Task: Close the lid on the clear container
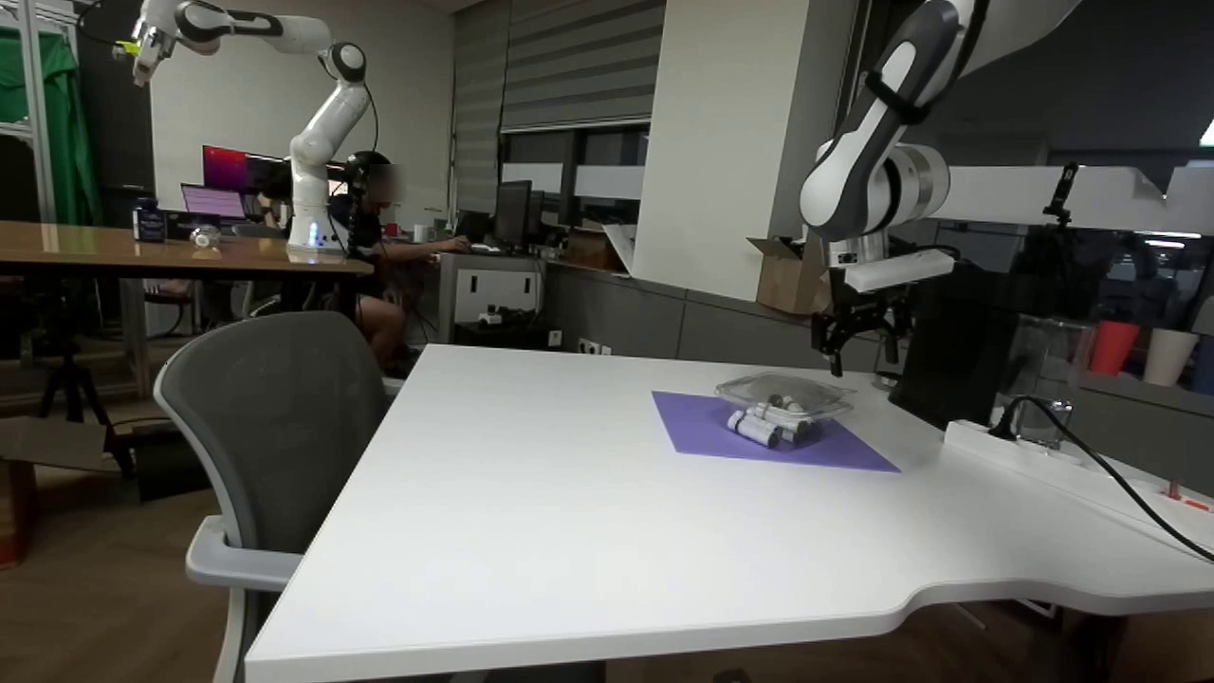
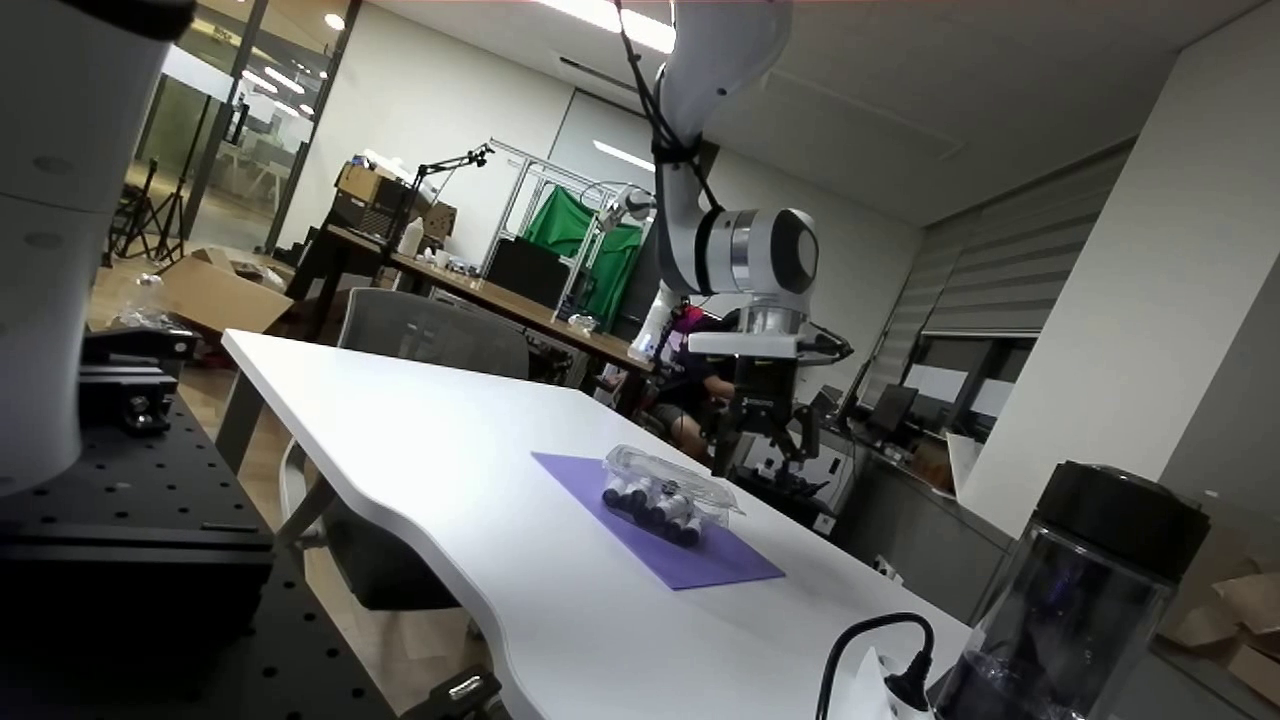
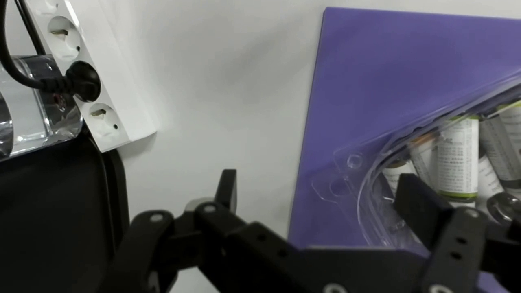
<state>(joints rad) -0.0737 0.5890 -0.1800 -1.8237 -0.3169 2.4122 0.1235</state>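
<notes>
In an exterior view, the clear container (image 1: 744,388) is being supported by a purple mat (image 1: 694,427) on the desk (image 1: 569,541); in an exterior view, bottles (image 2: 668,510) are being held inside; in the wrist view, fingers (image 3: 421,209) are being held apart

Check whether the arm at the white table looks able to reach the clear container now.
Probably yes: the open pincer hangs above the level of the clear container, and no view shows anything standing between them. It would likely need to shift over and descend.
</notes>
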